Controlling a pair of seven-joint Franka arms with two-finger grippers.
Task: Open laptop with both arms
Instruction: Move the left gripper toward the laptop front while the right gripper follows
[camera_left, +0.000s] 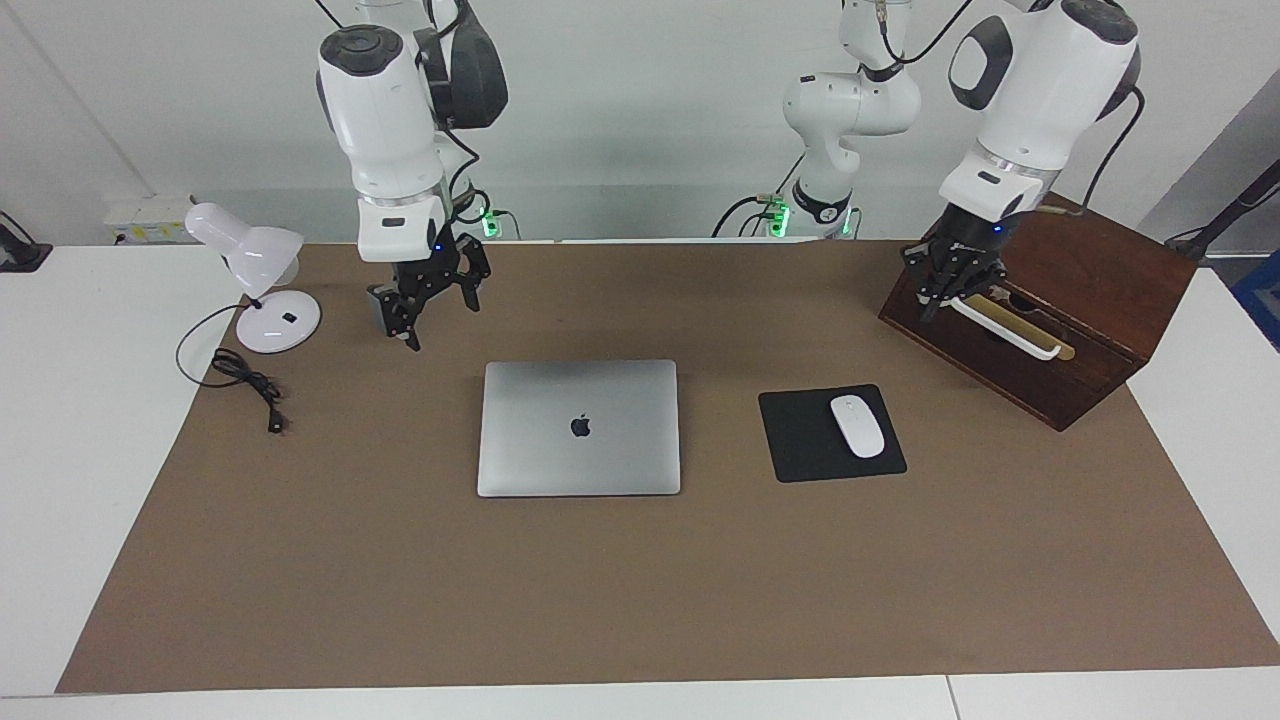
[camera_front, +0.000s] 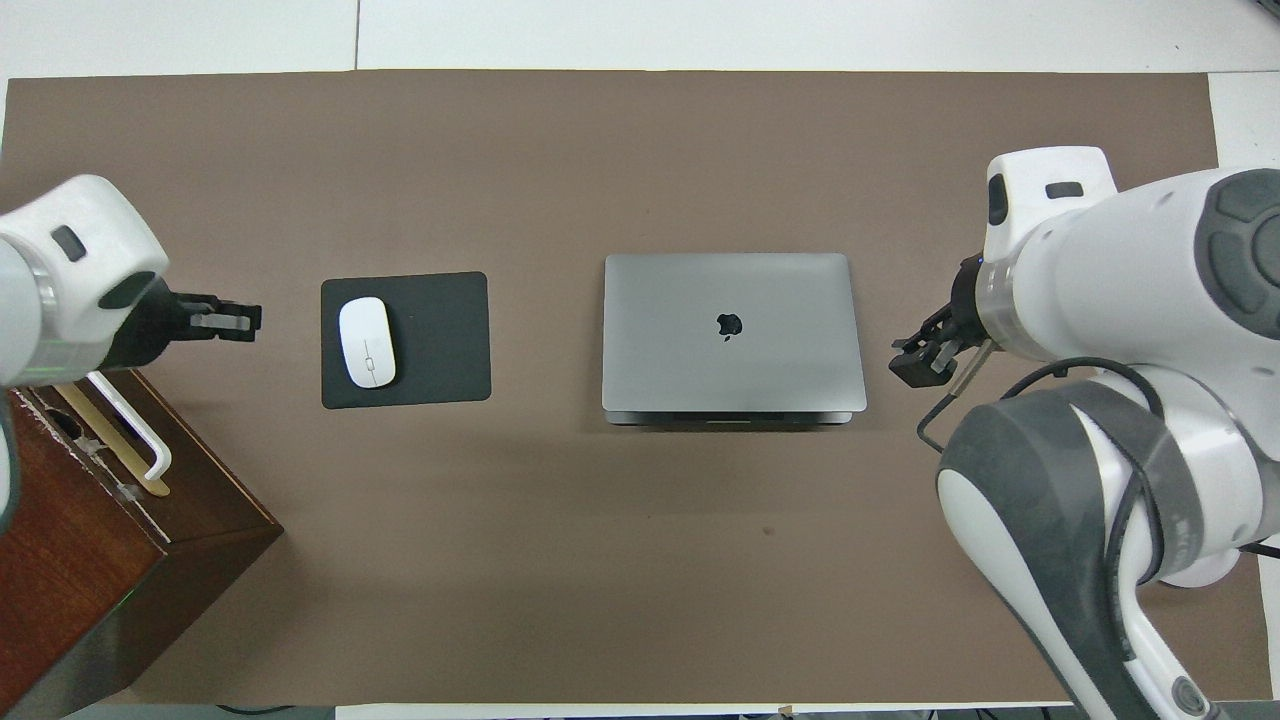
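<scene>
The laptop (camera_left: 580, 428) lies slightly open in the middle of the brown mat, apple logo up; it also shows in the overhead view (camera_front: 730, 335). My right gripper (camera_left: 432, 312) hangs open and empty in the air beside the laptop, toward the right arm's end of the table, clear of the lid; the overhead view shows it too (camera_front: 918, 362). My left gripper (camera_left: 955, 295) hangs closed and empty over the wooden box by its white handle, well away from the laptop; it is also in the overhead view (camera_front: 228, 319).
A black mouse pad (camera_left: 800, 440) with a white mouse (camera_left: 857, 426) lies beside the laptop toward the left arm's end. A dark wooden box (camera_left: 1080, 300) with a white handle (camera_left: 1005, 330) stands there. A white desk lamp (camera_left: 262, 275) and its black cord (camera_left: 245, 380) sit at the right arm's end.
</scene>
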